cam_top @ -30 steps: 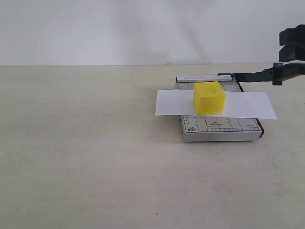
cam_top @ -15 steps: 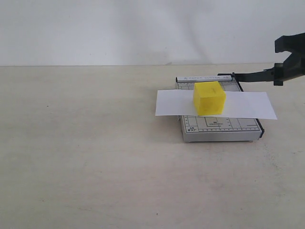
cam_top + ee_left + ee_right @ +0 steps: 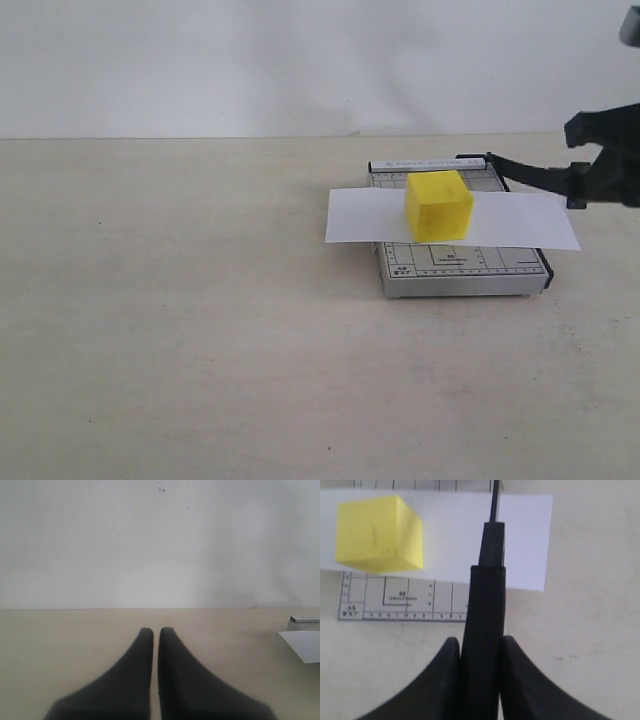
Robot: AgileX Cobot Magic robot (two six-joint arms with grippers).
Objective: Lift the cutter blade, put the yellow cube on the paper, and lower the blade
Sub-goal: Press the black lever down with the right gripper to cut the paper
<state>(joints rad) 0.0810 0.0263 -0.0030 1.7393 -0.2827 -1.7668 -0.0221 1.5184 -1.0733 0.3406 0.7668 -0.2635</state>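
The yellow cube (image 3: 439, 205) (image 3: 379, 535) rests on the white paper (image 3: 360, 216) (image 3: 455, 530), which lies across the grey gridded cutter base (image 3: 460, 270) (image 3: 400, 600). The cutter blade (image 3: 528, 171) (image 3: 485, 600) slopes down from its hinge at the base's back towards the right, its thick handle held above the paper's right end. My right gripper (image 3: 600, 175) (image 3: 481, 645) is shut on that handle. My left gripper (image 3: 156, 631) is shut on nothing, hovering over bare table, outside the exterior view.
The beige table (image 3: 200, 330) stretches wide to the left and front of the cutter. A white wall (image 3: 300, 60) stands behind. In the left wrist view a corner of the paper (image 3: 305, 645) shows at the far edge.
My right gripper has come down with the blade handle, so the blade now slopes lower over the paper's right end. Cube, paper and base have stayed put.
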